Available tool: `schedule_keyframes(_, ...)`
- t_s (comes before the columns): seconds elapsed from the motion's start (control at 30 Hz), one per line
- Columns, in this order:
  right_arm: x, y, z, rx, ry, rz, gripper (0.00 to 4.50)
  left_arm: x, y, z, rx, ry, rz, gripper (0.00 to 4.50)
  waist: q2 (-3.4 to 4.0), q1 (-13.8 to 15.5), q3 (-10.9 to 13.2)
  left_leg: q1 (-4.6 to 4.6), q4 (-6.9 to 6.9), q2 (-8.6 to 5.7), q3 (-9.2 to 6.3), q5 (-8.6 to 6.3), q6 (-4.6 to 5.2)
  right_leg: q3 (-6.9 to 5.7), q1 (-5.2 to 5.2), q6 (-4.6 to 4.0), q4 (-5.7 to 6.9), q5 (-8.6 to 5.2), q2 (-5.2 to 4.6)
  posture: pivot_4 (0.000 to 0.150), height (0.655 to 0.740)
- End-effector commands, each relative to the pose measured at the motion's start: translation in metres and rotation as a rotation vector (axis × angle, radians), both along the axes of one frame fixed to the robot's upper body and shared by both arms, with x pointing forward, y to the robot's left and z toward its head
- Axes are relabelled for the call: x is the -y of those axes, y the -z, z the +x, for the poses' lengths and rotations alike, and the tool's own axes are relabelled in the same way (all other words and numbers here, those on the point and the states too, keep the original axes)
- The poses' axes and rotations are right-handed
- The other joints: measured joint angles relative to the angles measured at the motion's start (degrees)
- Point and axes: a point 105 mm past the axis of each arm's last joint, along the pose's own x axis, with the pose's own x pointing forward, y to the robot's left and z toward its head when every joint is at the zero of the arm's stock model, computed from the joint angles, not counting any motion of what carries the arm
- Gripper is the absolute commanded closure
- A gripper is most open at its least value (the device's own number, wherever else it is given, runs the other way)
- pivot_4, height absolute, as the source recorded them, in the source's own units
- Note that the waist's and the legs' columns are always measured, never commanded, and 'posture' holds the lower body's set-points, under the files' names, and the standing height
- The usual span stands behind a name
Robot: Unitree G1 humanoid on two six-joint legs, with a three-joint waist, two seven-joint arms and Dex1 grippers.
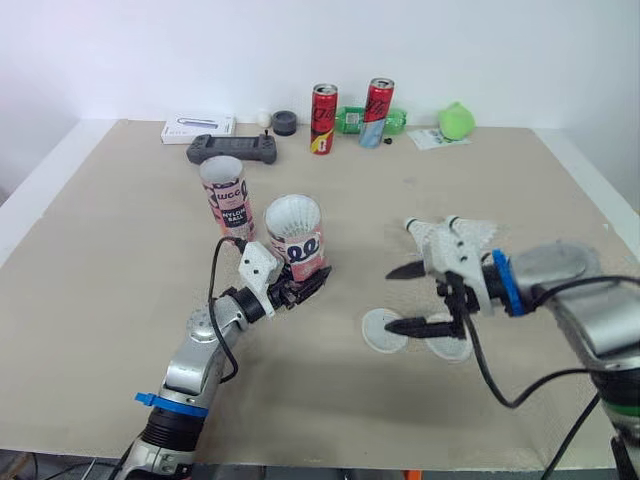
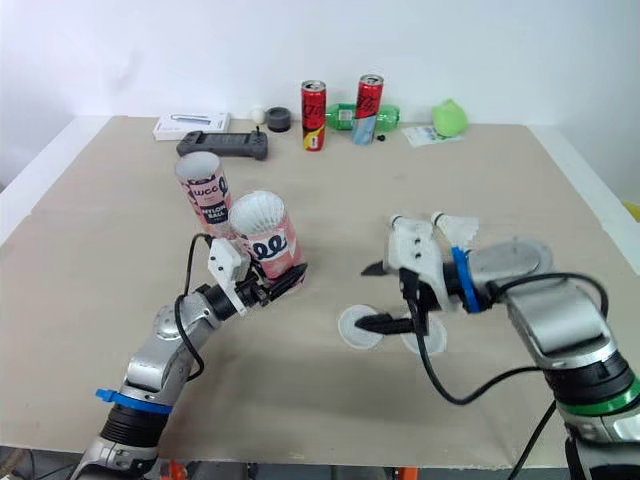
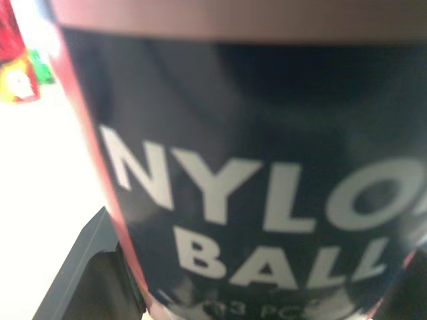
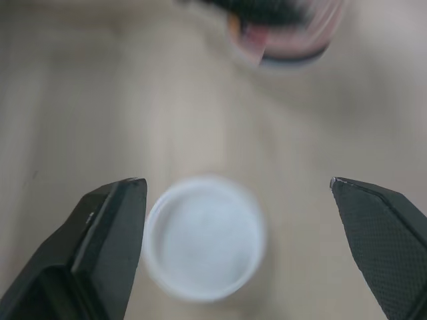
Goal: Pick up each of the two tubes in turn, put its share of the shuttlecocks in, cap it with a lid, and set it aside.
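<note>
An open pink tube point(image 1: 223, 195) stood upright on the left part of the beige bench point(image 1: 110, 250), close beside the left arm. Just to its right, the left claw point(image 1: 303, 288) was clenched low on a second pink tube point(image 1: 297, 245), which leaned slightly and showed the white feathers of a shuttlecock point(image 1: 293, 212) at its mouth; whether its base touched the bench could not be told. In the left wrist view the words "NYLON BALL" on that tube ran across between the fingers.

Toward the middle, two white lids point(image 1: 383, 332) lay flat, side by side, on the bench. The right claw point(image 1: 410, 298) hung released over them, its fingers point(image 4: 110, 237) spread wide with the nearer lid between them and not touching. Loose white shuttlecocks point(image 1: 478, 232) lay just behind that claw.

Along the far edge sat a white box point(image 1: 198, 128), a black controller point(image 1: 232, 149), two red cans point(image 1: 324, 118), a green bottle point(image 1: 355, 120) on its side and a green object point(image 1: 457, 120).
</note>
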Motion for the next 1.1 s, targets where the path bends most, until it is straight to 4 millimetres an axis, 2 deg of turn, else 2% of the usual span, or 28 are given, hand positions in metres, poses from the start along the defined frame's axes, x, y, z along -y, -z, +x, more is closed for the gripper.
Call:
schedule_keyframes(0.03, 0.004, 0.01, 0.011, 0.031, 0.04, 0.004, 0.03, 0.004, 0.016, -0.006, -0.024, 0.044, 0.03, 1.32, 0.0, 0.0, 0.0, 0.02, 0.02, 0.01, 0.01, 0.02, 0.0, 0.02, 0.01, 0.04, 0.0, 0.05, 0.01, 0.15, 0.74)
schedule_keyframes(0.3, -0.002, 0.034, 0.029, 0.039, 0.076, -0.02, 0.03, -0.001, 0.051, -0.006, -0.074, 0.025, 0.147, 1.32, 0.03, 0.0, 0.0, 0.04, 0.07, 0.02, 0.02, 0.12, -0.03, 0.06, 0.05, 0.08, -0.01, 0.18, 0.04, 0.15, 0.74)
schedule_keyframes(0.37, -0.002, 0.04, 0.029, 0.037, 0.063, -0.046, 0.57, -0.002, 0.053, -0.005, -0.078, 0.025, 0.151, 1.32, 0.03, 0.0, 0.0, 0.06, 0.07, 0.02, 0.01, 0.12, -0.03, 0.06, 0.08, 0.08, -0.01, 0.18, 0.04, 0.15, 0.74)
schedule_keyframes(0.43, 0.001, 0.045, 0.028, 0.043, 0.054, -0.074, 1.33, -0.003, 0.054, -0.005, -0.078, 0.022, 0.152, 1.32, 0.05, 0.0, -0.1, 0.08, 0.07, 0.02, 0.01, 0.12, -0.03, 0.06, 0.11, 0.09, -0.01, 0.18, 0.04, 0.15, 0.74)
schedule_keyframes(0.63, 0.003, 0.044, 0.027, 0.062, 0.032, -0.088, 4.49, -0.003, 0.053, -0.004, -0.079, 0.013, 0.144, 1.32, 0.03, 0.0, -0.1, 0.34, 0.07, 0.03, 0.02, 0.16, 0.01, 0.07, 0.29, -0.01, -0.01, 0.12, 0.05, 0.15, 0.74)
schedule_keyframes(0.73, 0.003, 0.035, 0.028, 0.075, 0.027, -0.056, 4.49, -0.003, 0.053, -0.004, -0.082, 0.011, 0.147, 1.32, 0.04, 0.0, -0.1, 0.34, 0.07, 0.04, 0.02, 0.16, 0.02, 0.07, 0.29, 0.03, -0.01, 0.14, 0.07, 0.15, 0.74)
schedule_keyframes(0.8, -0.001, 0.006, 0.032, 0.123, 0.015, 0.01, 4.49, -0.003, 0.054, -0.003, -0.087, 0.006, 0.155, 1.32, 0.04, 0.0, -0.1, 0.33, 0.07, 0.04, 0.02, 0.16, 0.02, 0.07, 0.3, 0.06, -0.01, 0.16, 0.06, 0.15, 0.74)
schedule_keyframes(0.9, -0.012, -0.053, 0.037, 0.237, -0.034, 0.091, 4.49, -0.004, 0.054, -0.001, -0.09, 0.001, 0.163, 1.32, 0.24, -0.1, -0.1, 0.32, 0.08, 0.03, 0.17, 0.19, 0.04, 0.22, 0.23, 0.16, -0.01, 0.28, 0.06, 0.15, 0.74)
schedule_keyframes(1.1, -0.045, -0.14, 0.039, 0.452, -0.139, 0.181, 4.49, -0.002, 0.055, 0.0, -0.095, -0.002, 0.173, 1.32, 0.24, -0.1, -0.1, 0.34, 0.05, 0.06, 0.16, 0.31, 0.18, 0.23, 0.19, 0.08, -0.01, 0.27, 0.11, 0.15, 0.74)
